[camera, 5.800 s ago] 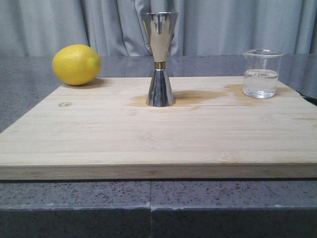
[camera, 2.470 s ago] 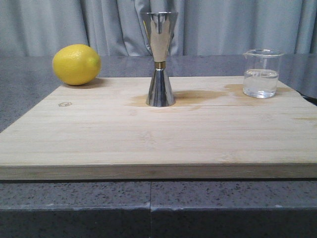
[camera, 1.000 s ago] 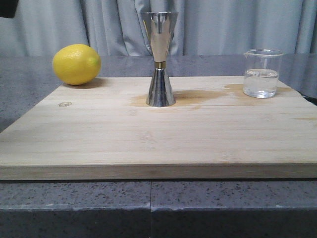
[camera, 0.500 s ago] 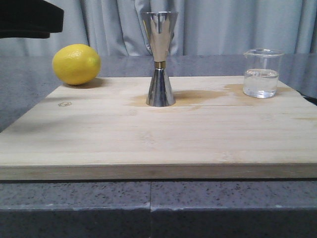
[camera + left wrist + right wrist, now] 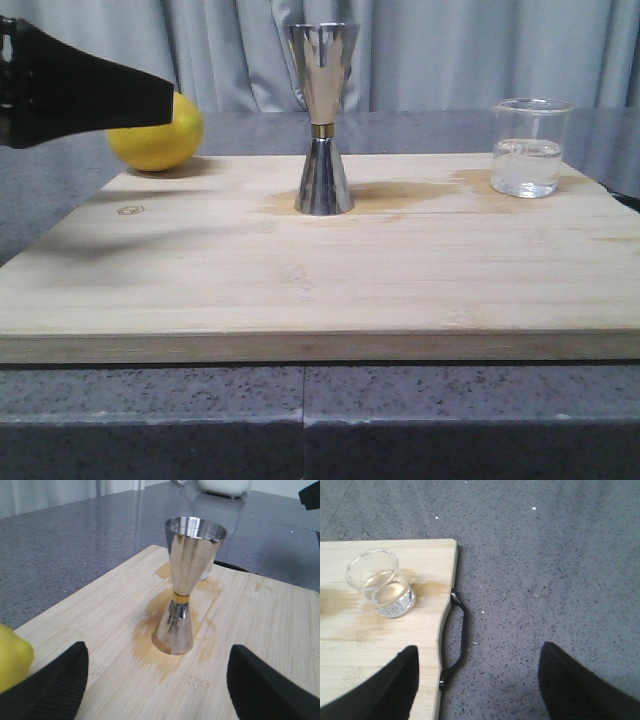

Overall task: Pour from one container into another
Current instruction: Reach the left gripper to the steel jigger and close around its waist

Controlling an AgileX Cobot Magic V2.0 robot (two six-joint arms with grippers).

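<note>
The steel jigger (image 5: 322, 120) with its gold waist band stands upright at the back middle of the wooden board (image 5: 320, 270). The glass beaker (image 5: 529, 148), about half full of clear liquid, stands at the board's back right corner. My left gripper (image 5: 157, 690) is open and faces the jigger (image 5: 182, 595) from a distance, holding nothing. In the front view, one of its black fingers (image 5: 90, 90) reaches in from the left. My right gripper (image 5: 480, 690) is open above the board's right edge. It is apart from the beaker (image 5: 382, 585) and out of the front view.
A lemon (image 5: 170, 135) lies at the board's back left corner, partly covered by the left finger. A wet stain (image 5: 400, 192) spreads from the jigger toward the beaker. A black handle (image 5: 457, 640) runs along the board's right edge. Grey stone counter (image 5: 545, 555) surrounds the board.
The left gripper has come in from the upper left edge of the front view and moved right toward the jigger, now covering part of the lemon. Jigger, beaker and lemon have not moved.
</note>
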